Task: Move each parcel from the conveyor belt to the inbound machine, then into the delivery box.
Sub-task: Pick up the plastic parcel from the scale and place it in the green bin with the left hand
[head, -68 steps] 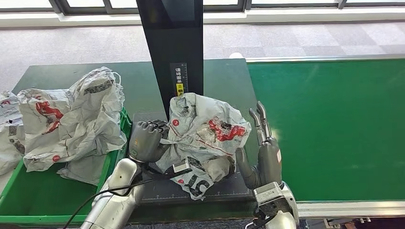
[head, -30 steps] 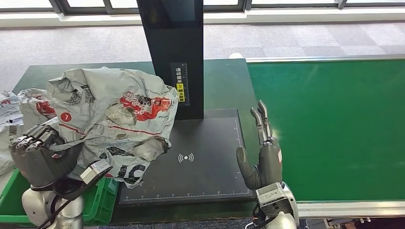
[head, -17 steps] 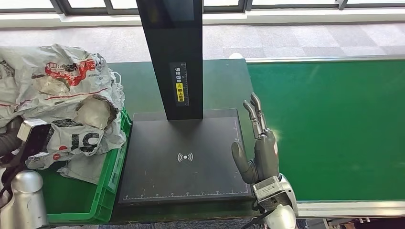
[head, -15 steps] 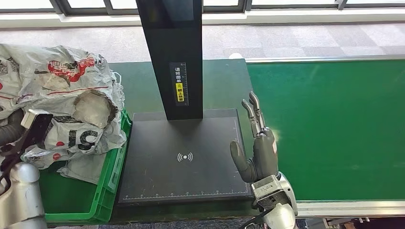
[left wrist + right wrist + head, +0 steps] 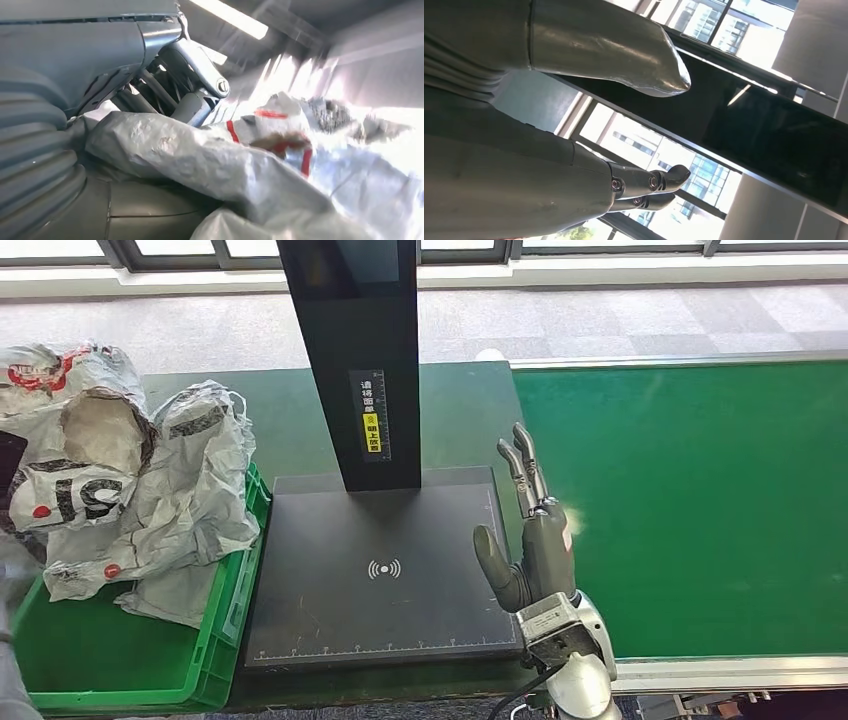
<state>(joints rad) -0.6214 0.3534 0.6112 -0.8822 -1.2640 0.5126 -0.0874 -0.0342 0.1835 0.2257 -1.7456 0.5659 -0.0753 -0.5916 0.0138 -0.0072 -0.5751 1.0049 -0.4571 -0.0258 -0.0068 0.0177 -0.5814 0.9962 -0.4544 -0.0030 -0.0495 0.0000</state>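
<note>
Conveyor belt (image 5: 700,500): I see it green and bare on the right.
Inbound machine (image 5: 380,570): black plate and upright column at centre on the desk (image 5: 290,410), nothing on the plate.
Delivery box (image 5: 150,680): green crate at left, with white parcels piled in it.
Parcel (image 5: 75,455): far left above the box, gripped by my left hand (image 5: 165,85).
Right hand (image 5: 525,530): empty, fingers straight and apart, upright at the plate's right edge.
</note>
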